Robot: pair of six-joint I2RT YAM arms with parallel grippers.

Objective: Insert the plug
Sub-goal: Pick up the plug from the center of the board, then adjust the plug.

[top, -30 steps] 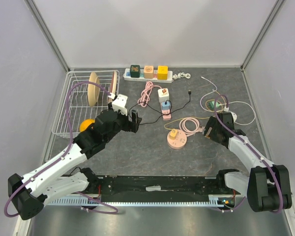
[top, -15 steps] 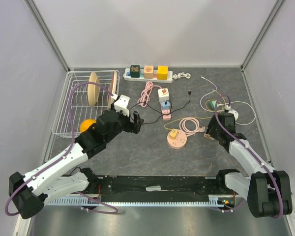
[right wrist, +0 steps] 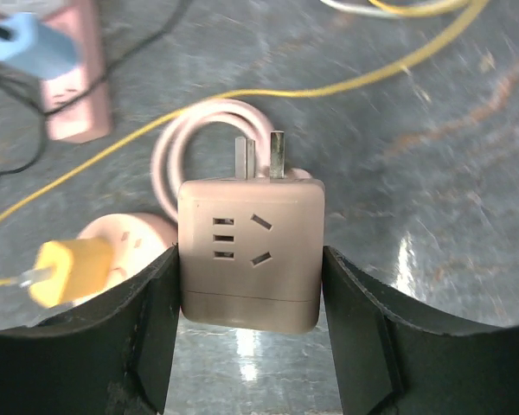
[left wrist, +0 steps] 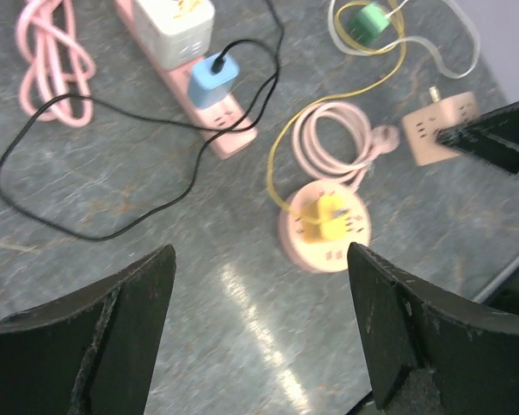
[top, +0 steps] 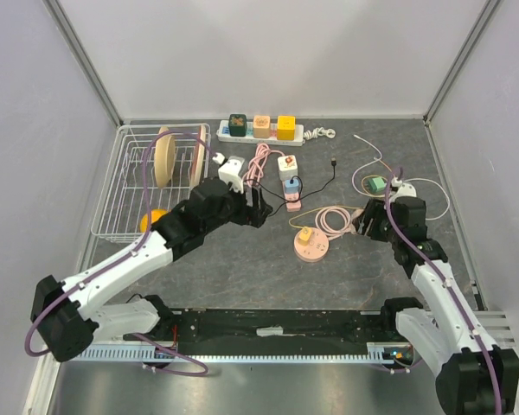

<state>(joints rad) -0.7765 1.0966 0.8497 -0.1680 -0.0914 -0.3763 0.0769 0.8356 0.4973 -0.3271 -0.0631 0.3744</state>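
The plug (right wrist: 249,255) is a pale pink cube adapter with two metal prongs pointing away from the camera. My right gripper (right wrist: 251,294) is shut on it, one finger pressed on each side. In the top view that gripper (top: 369,221) sits right of the round pink socket (top: 311,245), which holds a yellow plug (top: 304,235). The left wrist view shows the same socket (left wrist: 324,226) and the held plug (left wrist: 438,128). My left gripper (left wrist: 259,268) hangs open and empty above the table, near the pink power strip (top: 290,188).
A white power strip (top: 261,132) with three coloured cubes lies along the back. A wire dish rack (top: 112,207) with a plate and an orange stands at the left. Black, pink and yellow cables and a green plug (top: 376,183) lie across the middle and right.
My right gripper has closed on the pink plug and shifted slightly toward the back. My left arm has reached further right, toward the pink power strip, still open.
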